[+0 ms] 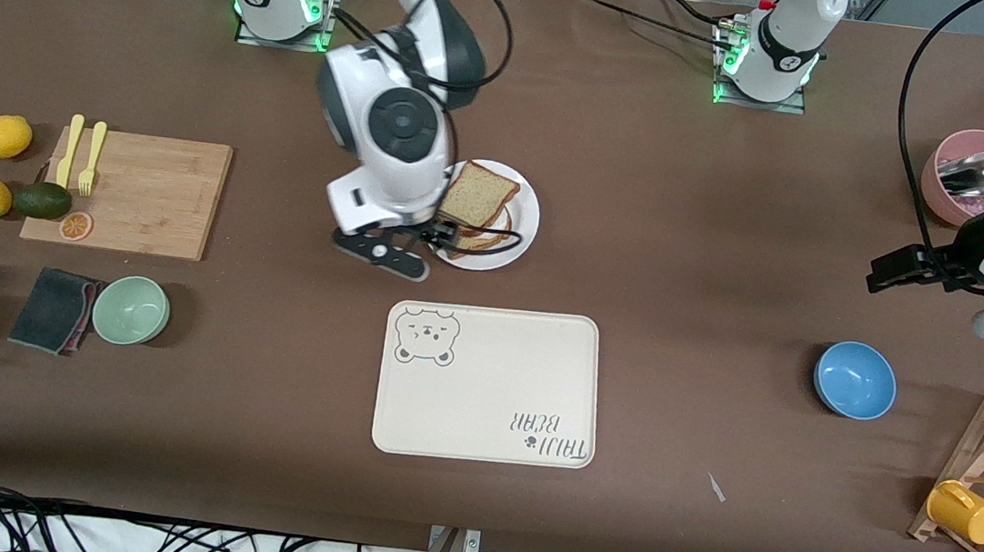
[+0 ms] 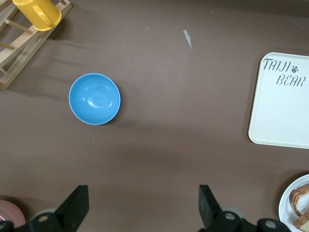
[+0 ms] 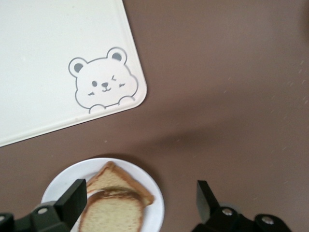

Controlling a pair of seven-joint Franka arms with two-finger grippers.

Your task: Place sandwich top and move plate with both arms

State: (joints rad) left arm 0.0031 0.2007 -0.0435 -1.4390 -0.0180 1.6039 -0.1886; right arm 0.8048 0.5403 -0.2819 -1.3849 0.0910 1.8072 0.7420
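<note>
Front view: the right gripper point(image 1: 422, 246) hangs high over the edge of the plate point(image 1: 523, 224) toward the right arm's end of the table, jaws spread wide and holding nothing. The sandwich top point(image 1: 478, 195) lies on the stack of bread on that plate, tilted askew, below the fingers and free of them. The tray point(image 1: 490, 384) lies nearer the camera than the plate. The left gripper point(image 1: 900, 269) waits in the air near the left arm's end, over bare table between the pink bowl point(image 1: 944, 191) and the blue bowl point(image 1: 854, 379).

Left wrist view: the left gripper point(image 2: 142, 210) shows both fingers far apart with only brown table between them. The blue bowl point(image 2: 94, 98) sits well ahead of the jaws, the plate point(image 2: 286, 202) off to one side.

Right wrist view: the right gripper point(image 3: 140, 203) stands wide open. One finger point(image 3: 72, 198) overlaps the plate point(image 3: 157, 203) rim; the sandwich top point(image 3: 113, 215) lies between the fingers, close beside that one.
</note>
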